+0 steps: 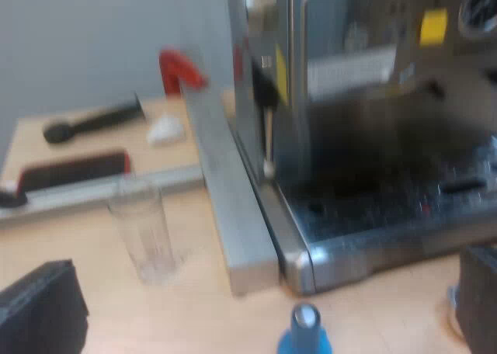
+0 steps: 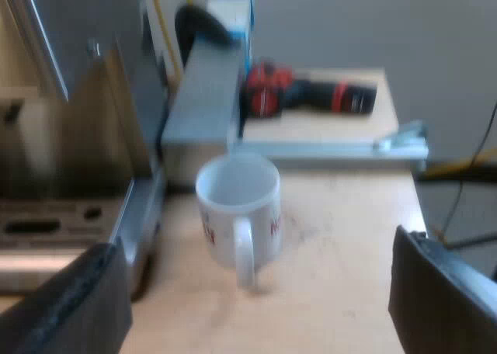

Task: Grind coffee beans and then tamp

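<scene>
My left pincer, spread wide and empty, hangs over the blue tamper by the espresso machine. My right pincer, spread too, faces the mug. I think grinding must come first.

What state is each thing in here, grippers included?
Measuring glass: upright, empty, on the table by the espresso machine.
Blue tamper: upright on the table, unheld.
Mug: upright, looks empty, handle toward the camera.
Left gripper: open, holding nothing.
Right gripper: open, holding nothing.
</scene>
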You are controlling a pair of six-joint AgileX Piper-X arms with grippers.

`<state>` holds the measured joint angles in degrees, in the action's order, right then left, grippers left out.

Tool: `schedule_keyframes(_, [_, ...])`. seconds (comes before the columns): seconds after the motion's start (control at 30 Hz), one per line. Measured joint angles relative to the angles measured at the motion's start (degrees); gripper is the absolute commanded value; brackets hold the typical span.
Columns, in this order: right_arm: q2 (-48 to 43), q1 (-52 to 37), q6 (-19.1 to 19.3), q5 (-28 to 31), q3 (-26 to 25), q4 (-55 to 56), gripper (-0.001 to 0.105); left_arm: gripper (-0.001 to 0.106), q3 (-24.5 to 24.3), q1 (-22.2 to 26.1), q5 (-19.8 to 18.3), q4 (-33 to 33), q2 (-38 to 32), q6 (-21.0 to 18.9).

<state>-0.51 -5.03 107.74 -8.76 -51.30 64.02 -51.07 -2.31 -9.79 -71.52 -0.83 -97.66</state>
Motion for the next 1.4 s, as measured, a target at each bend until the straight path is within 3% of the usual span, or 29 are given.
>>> schedule_keyframes(0.2, [0.0, 0.3, 0.2, -1.3, 0.2, 2.2, 0.071, 0.105, -0.3, 0.0, 0.0, -9.8, 0.0, 0.8])
schedule_keyframes(0.33, [0.0, 0.3, 0.2, -1.7, 0.6, 2.1, 0.071, 0.105, -0.3, 0.0, 0.0, -11.4, 0.0, 1.6])
schedule_keyframes(0.6, [0.0, 0.3, 0.2, -1.7, 5.1, -3.1, 0.071, 0.105, 4.6, 0.0, 4.2, 1.2, 0.0, -0.5])
schedule_keyframes(0.8, [0.0, 0.3, 0.2, -1.7, 8.4, -5.5, 0.071, 0.105, 7.5, 0.0, 4.3, 4.5, 0.0, -0.7])
schedule_keyframes(0.83, [0.0, 0.3, 0.2, -1.7, 10.5, -5.7, 0.071, 0.105, 12.5, 0.0, 4.3, 7.9, 0.0, -0.6])
schedule_keyframes(1.07, [0.1, 0.3, 0.2, -1.7, 17.5, -6.0, 0.071, 0.105, 18.7, 0.0, 4.3, 7.9, 0.1, -0.6])
schedule_keyframes(1.27, [0.1, 0.3, 0.2, -1.8, 21.8, -5.5, 0.071, 0.105, 19.9, 0.0, 4.3, 8.5, 0.1, -0.6])
schedule_keyframes(1.4, [0.1, 0.3, 0.2, -1.8, 22.0, -5.6, 0.071, 0.105, 19.9, 0.0, 4.3, 8.6, 0.1, -0.6])
